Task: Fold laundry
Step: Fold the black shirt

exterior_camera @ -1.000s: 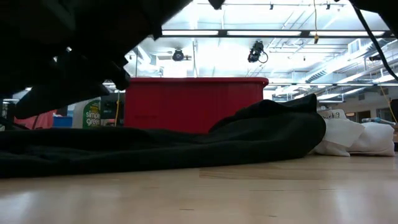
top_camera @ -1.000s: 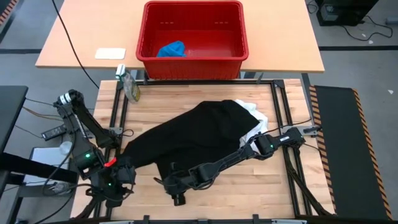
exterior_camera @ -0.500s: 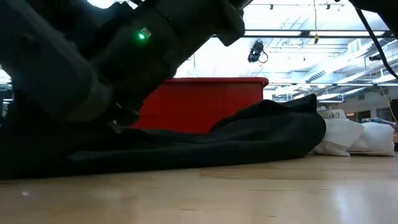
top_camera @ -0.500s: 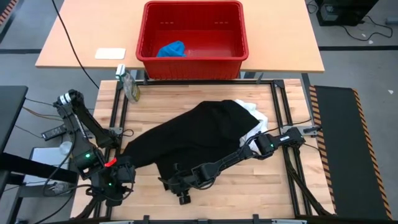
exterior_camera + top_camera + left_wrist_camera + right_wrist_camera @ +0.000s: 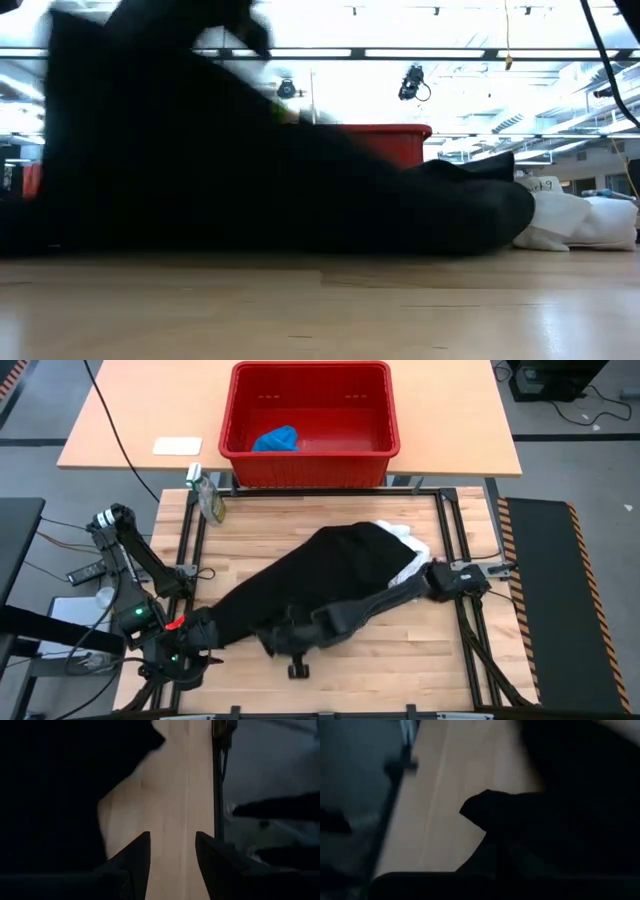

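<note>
Sprawling soft black garment (image 5: 330, 570), wood-grain tabletop (image 5: 400, 660).

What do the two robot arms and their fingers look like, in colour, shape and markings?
Both arms are dark, almost black, built from slim jointed links. The left arm has a pale round joint at its top, a small green light low down and a red mark close to the left gripper. Its fingers are dark, flat and tapered. The right gripper looks equally dark.

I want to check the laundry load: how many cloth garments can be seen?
3. The large black cloth garment lies across the wooden table; the white cloth garment sticks out from under its right end; the small bright blue garment is inside the red plastic basket. More may be hidden underneath.
</note>
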